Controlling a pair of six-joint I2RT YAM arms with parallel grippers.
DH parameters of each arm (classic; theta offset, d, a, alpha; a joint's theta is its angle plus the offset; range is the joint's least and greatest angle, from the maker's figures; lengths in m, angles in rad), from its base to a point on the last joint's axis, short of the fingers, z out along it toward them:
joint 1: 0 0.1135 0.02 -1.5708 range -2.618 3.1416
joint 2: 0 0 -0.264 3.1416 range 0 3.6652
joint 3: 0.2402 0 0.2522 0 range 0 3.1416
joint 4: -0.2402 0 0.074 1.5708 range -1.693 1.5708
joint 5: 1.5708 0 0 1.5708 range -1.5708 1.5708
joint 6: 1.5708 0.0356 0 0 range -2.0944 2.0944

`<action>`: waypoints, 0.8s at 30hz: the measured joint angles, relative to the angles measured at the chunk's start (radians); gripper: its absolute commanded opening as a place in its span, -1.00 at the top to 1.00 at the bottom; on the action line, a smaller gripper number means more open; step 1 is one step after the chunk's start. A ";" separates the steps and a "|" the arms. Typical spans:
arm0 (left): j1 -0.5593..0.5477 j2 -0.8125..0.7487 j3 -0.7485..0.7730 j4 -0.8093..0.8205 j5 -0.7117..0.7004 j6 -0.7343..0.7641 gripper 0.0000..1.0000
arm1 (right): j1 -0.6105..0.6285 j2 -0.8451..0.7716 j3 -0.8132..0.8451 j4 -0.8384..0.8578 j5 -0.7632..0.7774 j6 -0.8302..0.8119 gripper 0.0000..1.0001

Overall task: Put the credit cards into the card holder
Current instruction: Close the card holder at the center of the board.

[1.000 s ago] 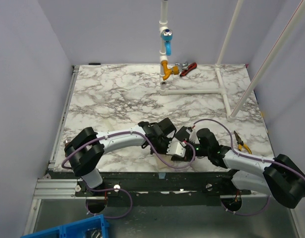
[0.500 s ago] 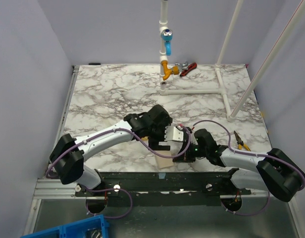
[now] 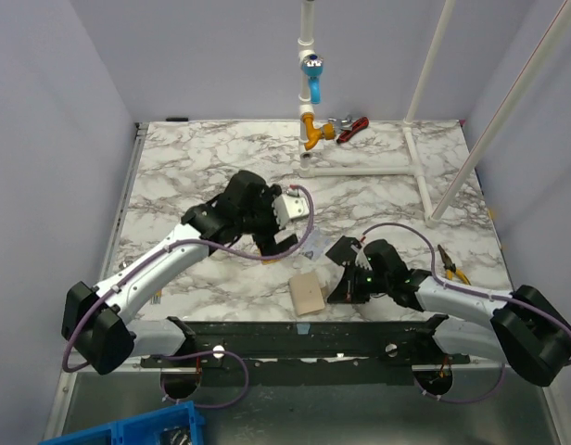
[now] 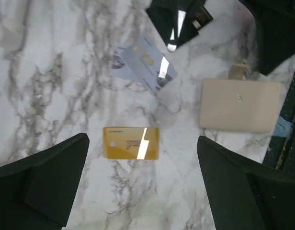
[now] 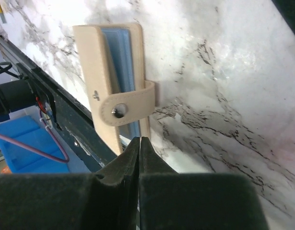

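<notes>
Three cards yet to stow; gold card (image 4: pixel 130 143) at holder's (image 4: pixel 239 105) eight o'clock, pale cards (image 4: pixel 145 64) at ten; left fingers (image 4: pixel 56 177) spread above; right fingers (image 5: pixel 119 191) pressed together beside holder.

Room around gold card (image 4: pixel 130 143), right end effector (image 5: pixel 139 143) beside card holder (image 5: pixel 87 72)

The gold card (image 4: pixel 130 143), blue-silver patterned cards (image 4: pixel 148 66) and beige, blue-lined card holder (image 4: pixel 239 105) lie on grey-veined white marble (image 4: pixel 51 86).

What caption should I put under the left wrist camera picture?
Open left gripper over a gold card, two silvery-blue cards and the tan card holder on a marble table.
</notes>
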 measured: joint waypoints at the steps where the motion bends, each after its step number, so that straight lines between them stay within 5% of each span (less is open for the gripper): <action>1: -0.019 -0.022 -0.065 0.028 0.004 0.005 -0.95 | 0.000 -0.018 0.013 -0.031 0.008 -0.006 0.65; 3: -0.055 -0.046 -0.138 0.029 0.010 0.011 -0.93 | 0.000 -0.058 0.051 -0.101 0.032 -0.017 0.32; 8: -0.185 -0.040 -0.302 0.119 0.011 0.054 -0.95 | 0.000 -0.104 0.203 -0.278 0.107 -0.061 -0.07; 12: -0.272 -0.004 -0.348 0.169 0.011 0.060 -0.92 | 0.000 -0.062 0.340 -0.385 0.158 -0.103 -0.11; 24: -0.430 0.063 -0.426 0.344 -0.005 0.095 -0.27 | 0.000 0.096 0.441 -0.584 0.212 -0.175 -0.19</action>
